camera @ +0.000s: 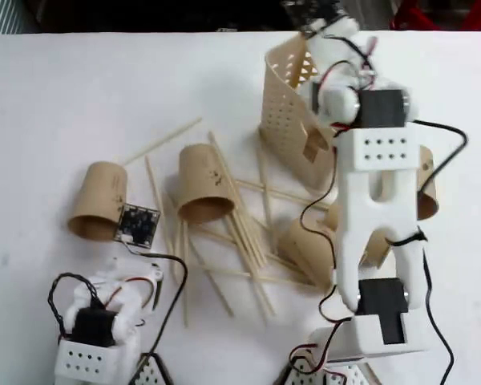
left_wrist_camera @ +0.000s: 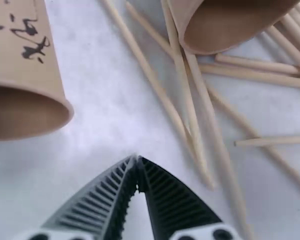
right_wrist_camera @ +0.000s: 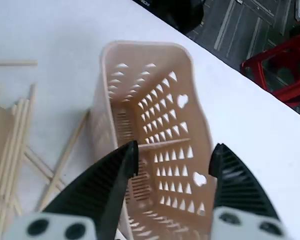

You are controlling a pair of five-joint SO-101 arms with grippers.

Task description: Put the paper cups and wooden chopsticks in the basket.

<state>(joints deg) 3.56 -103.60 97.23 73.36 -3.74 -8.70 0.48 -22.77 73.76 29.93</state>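
Chopsticks (camera: pixel 242 234) of pale wood lie scattered and crossed over the middle of the white surface (camera: pixel 56 96), all but one of them outside the basket (camera: pixel 284 108). Four brown paper cups lie on their sides among them. The left cup (camera: pixel 99 200) is apart from the heap, and the middle cup (camera: pixel 202 183) rests on several sticks. A third cup (camera: pixel 306 247) is just beside the right arm (camera: pixel 377 200), and a fourth cup (camera: pixel 427 192) is partly hidden behind that arm.

The basket sits toward the back of the surface, tilted, with its mouth turned toward the right hand (right_wrist_camera: pixel 175 147). That hand is spread wide and holds nothing. Its two dark fingers frame the basket's (right_wrist_camera: pixel 140 46) opening, but whether they touch its rim cannot be told.

The left hand (left_wrist_camera: pixel 136 167) is pressed closed, tips meeting, and is empty. It hangs over bare surface between the left cup (left_wrist_camera: pixel 20 75) and the middle cup (left_wrist_camera: pixel 225 25), with chopsticks (left_wrist_camera: pixel 190 110) lying just beside it.
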